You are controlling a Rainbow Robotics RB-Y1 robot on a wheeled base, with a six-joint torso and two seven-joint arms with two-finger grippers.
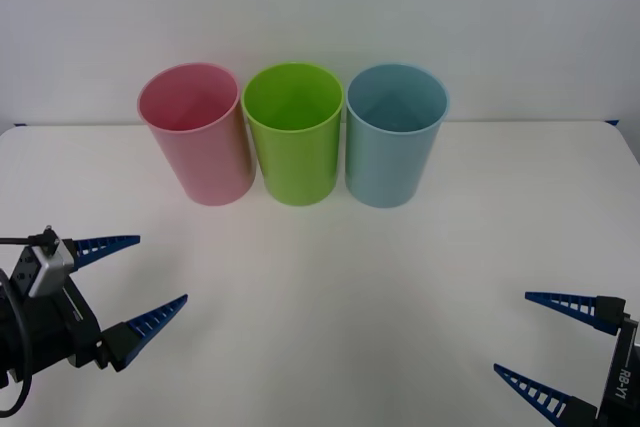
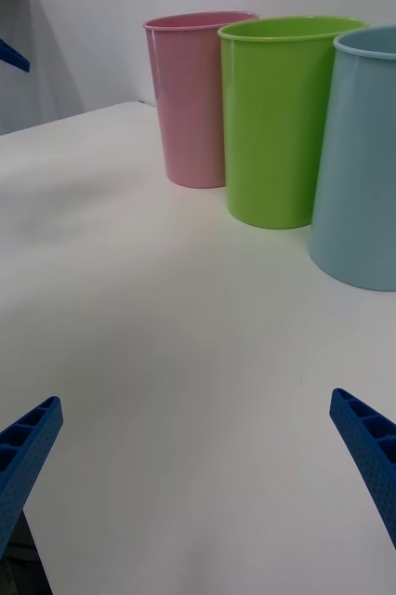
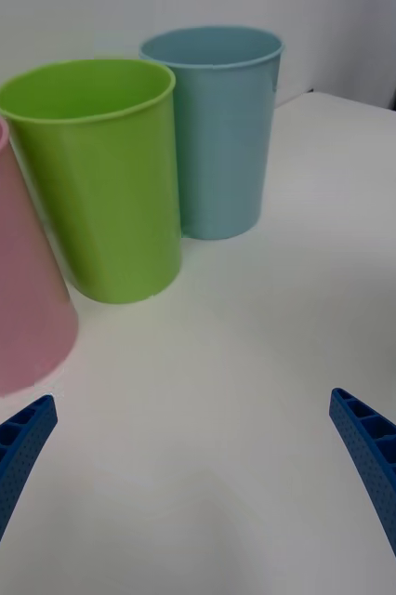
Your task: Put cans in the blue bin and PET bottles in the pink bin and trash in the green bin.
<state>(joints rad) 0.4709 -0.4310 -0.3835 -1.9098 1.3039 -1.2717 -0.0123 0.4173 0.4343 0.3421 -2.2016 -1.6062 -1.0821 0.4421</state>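
Observation:
Three tall bins stand in a row at the back of the white table: the pink bin (image 1: 200, 142) on the left, the green bin (image 1: 293, 147) in the middle, the blue bin (image 1: 393, 152) on the right. What I see of their insides holds nothing. My left gripper (image 1: 162, 268) hovers open over the front left of the table, holding nothing. Open and holding nothing too, my right gripper (image 1: 511, 332) is at the front right. The wrist views face the pink bin (image 2: 193, 102) (image 3: 7, 279), green bin (image 2: 277, 121) (image 3: 105, 186) and blue bin (image 2: 375, 158) (image 3: 221, 130). Cans, PET bottles and trash are out of view.
The white table (image 1: 330, 287) stretches bare between the grippers and the bins. A pale wall stands behind the bins. The bins stand close together, nearly touching.

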